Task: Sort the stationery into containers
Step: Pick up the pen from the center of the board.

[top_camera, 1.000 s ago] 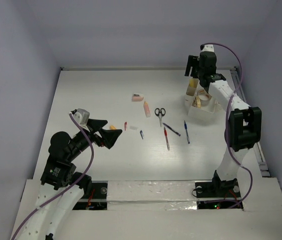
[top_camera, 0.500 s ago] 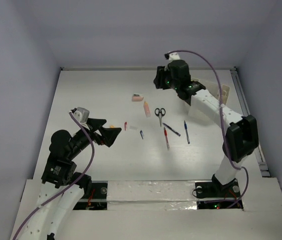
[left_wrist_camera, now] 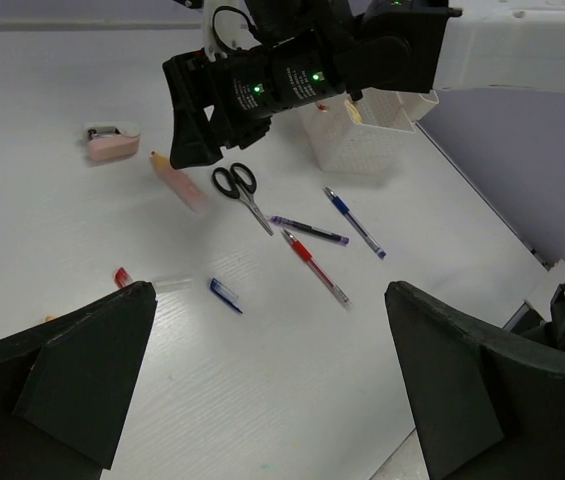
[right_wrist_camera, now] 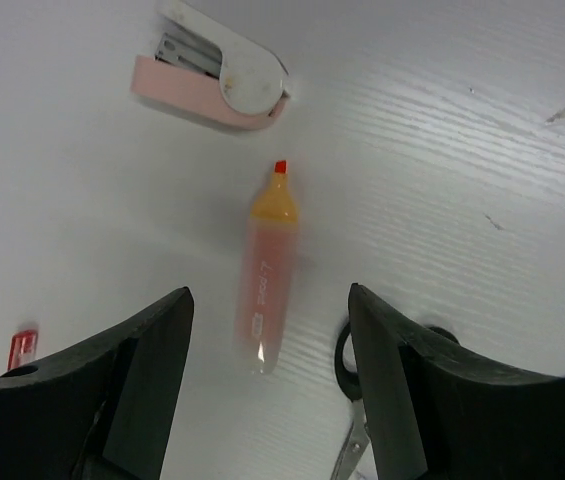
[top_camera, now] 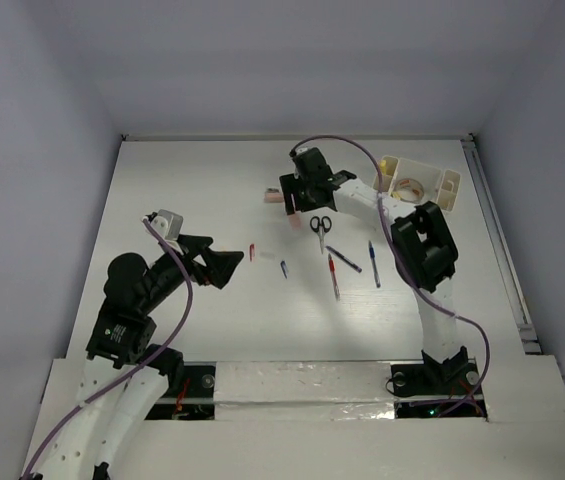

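Right pincer hangs with its jaws parted and holding nothing, reached across to the far middle of the white counter. Directly beneath it, in the gap between the two black fingers, lies a pink highlighter with an orange cap. It rests flat on the counter, apart from both fingers. Its long axis runs along the gap, so the jaws straddle its narrow width. The cap end points toward a pink stapler just beyond it. Black-handled scissors lie just to the right. The cream organizer stands well apart at the far right. The left pincer hovers wide open and holding nothing at the near left, well away, so the right arm looks far better placed for a straight descent and squeeze.
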Robot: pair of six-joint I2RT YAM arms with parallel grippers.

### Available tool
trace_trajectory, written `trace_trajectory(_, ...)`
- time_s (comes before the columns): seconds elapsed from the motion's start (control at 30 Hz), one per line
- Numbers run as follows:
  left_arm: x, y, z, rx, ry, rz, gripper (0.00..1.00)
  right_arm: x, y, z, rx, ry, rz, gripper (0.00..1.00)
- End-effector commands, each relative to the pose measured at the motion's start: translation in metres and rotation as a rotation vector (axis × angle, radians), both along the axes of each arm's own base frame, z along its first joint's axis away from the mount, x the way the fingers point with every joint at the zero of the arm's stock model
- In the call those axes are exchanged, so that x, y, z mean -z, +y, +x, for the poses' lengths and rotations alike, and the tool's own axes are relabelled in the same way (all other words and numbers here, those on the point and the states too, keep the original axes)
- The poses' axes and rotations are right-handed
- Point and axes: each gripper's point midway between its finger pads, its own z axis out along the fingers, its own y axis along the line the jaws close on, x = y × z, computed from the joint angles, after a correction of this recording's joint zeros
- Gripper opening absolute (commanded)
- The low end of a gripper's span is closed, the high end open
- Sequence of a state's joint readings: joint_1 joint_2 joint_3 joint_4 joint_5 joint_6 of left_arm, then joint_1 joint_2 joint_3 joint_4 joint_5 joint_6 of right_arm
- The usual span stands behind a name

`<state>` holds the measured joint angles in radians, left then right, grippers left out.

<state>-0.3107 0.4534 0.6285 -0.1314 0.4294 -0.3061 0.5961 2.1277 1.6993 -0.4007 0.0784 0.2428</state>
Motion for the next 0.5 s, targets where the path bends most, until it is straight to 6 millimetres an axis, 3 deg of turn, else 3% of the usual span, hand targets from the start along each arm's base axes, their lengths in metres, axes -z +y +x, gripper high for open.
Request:
trace_trajectory(0.0, -0.007, 0.003, 0.007, -0.024, -0.036, -0.008, 0.99, -0.011, 0.021, 0.010, -0.019, -0.034, 0.008, 0.69)
trace_trajectory(0.03, -0.007, 0.003, 0.007, -0.019, -0.035, -0.008, 0.99, 0.005, 0.021, 0.013, -0.020, -0.016, -0.018, 0.68)
trace_trajectory(0.07, -0.006, 0.002, 0.007, -0.019, -0.029, -0.008, 0.99, -0.001, 0.031, 0.018, -0.025, -0.038, -0.021, 0.67)
trace_trajectory(0.13, -0.006, 0.002, 0.007, -0.019, -0.031, -0.008, 0.99, 0.008, 0.027, 0.026, -0.011, -0.037, -0.076, 0.65)
trace_trajectory(0.17, -0.005, 0.002, 0.007, -0.019, -0.028, -0.009, 0.99, 0.024, 0.027, 0.023, -0.015, -0.010, -0.112, 0.64)
trace_trajectory(0.47, -0.005, 0.002, 0.007, -0.016, -0.028, -0.009, 0.99, 0.035, 0.016, 0.025, 0.037, -0.012, -0.159, 0.60)
